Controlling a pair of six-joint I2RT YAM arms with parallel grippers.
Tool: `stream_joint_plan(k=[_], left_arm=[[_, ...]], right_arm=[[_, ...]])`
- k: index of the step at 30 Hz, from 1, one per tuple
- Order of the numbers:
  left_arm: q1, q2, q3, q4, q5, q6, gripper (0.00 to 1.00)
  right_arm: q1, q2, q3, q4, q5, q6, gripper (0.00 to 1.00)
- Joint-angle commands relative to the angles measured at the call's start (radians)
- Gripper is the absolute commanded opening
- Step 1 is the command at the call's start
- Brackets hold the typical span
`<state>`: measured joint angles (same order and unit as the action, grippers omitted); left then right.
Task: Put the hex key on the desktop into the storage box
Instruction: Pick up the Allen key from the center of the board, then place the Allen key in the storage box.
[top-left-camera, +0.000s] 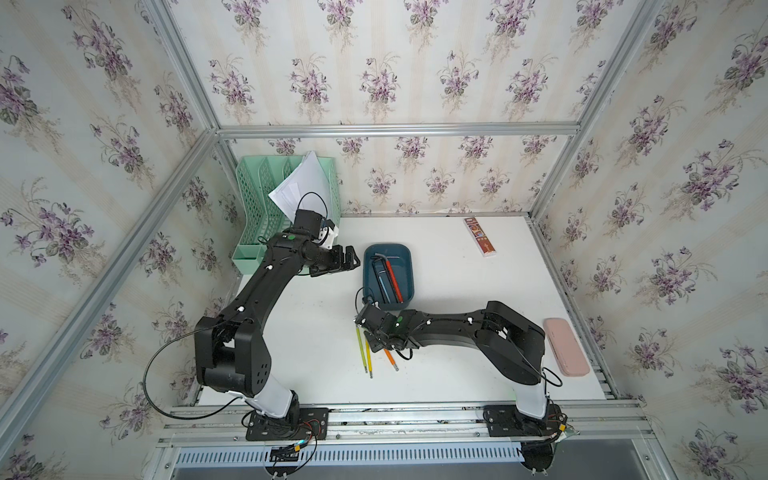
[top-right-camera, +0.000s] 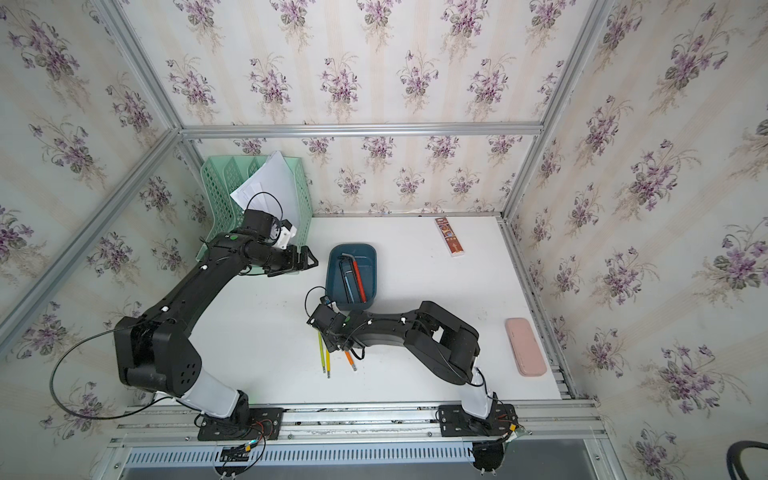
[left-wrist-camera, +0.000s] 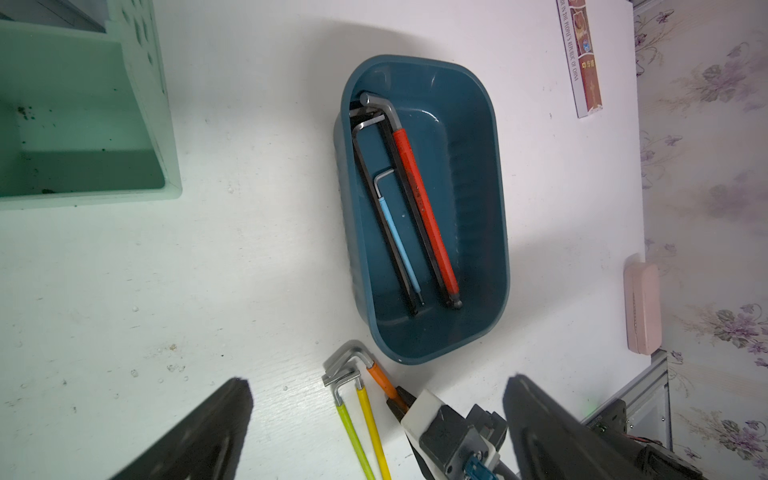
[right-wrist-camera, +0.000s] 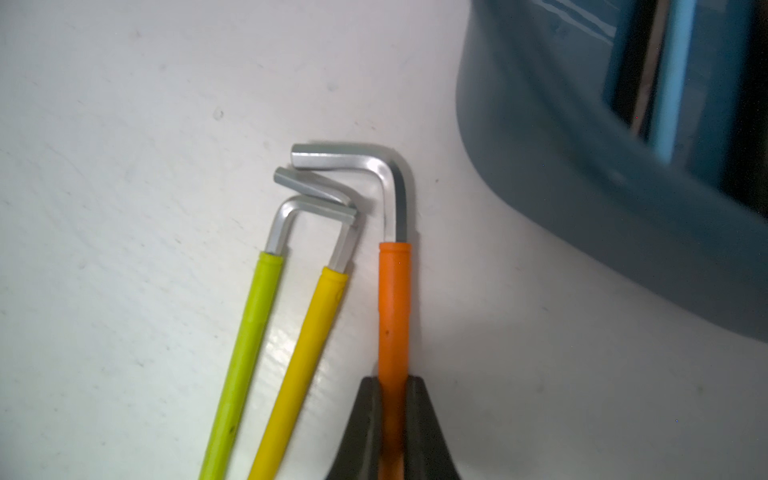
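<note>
The right hand (right-wrist-camera: 392, 380) is clamped on the orange hex key (right-wrist-camera: 394, 299), one finger pressed to each side of its orange sleeve. This key has a long shaft in that sleeve and a bare silver end bent at a right angle into a short arm. It lies on the white bench (top-left-camera: 478, 324), its bend just beside the near corner of the storage box (left-wrist-camera: 494, 187) without touching it.

Three hex keys are on the bench in all. In a top view, the yellow hex key (right-wrist-camera: 307, 345) and the lime hex key (right-wrist-camera: 249, 332) lie side by side at about 9 o'clock from the held one. Their short silver arms cross each other near its bend.

In a top view the single storage box, a dark teal tub with rounded corners, sits at about 12 o'clock from the right hand. Four keys can be made out inside, lying lengthwise: a red-sleeved key (left-wrist-camera: 424, 208), a pale-blue-sleeved key (left-wrist-camera: 397, 237) and two dark bare keys (left-wrist-camera: 374, 199).

The left hand (top-left-camera: 345, 262) hangs above the bench at 9 o'clock from the box, fingers wide apart and holding nothing.

Further out stand one mint-green file rack (top-left-camera: 253, 195) with white papers (top-left-camera: 305, 183) at the bench's 10 o'clock corner. One slim printed strip (top-left-camera: 479, 237) lies at 1 o'clock and one pink case (top-left-camera: 567, 353) at 4 o'clock.
</note>
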<state>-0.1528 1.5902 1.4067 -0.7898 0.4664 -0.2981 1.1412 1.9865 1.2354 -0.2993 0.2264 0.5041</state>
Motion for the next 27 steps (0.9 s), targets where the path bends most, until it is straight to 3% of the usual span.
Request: stream_joint_plan(k=[1, 13, 27], left_arm=[[0.001, -0.005, 0.003, 0.007, -0.008, 0.003, 0.99], [0.002, -0.032, -0.01, 0.02, -0.028, 0.003, 0.99], [0.017, -0.071, -0.029, 0.04, -0.049, -0.006, 0.99]], right_arm=[[0.0, 0.006, -0.015, -0.103, 0.007, 0.019, 0.04], [0.0, -0.082, -0.036, -0.029, 0.016, 0.061, 0.0], [-0.001, -0.227, -0.029, -0.079, 0.065, 0.08, 0.0]])
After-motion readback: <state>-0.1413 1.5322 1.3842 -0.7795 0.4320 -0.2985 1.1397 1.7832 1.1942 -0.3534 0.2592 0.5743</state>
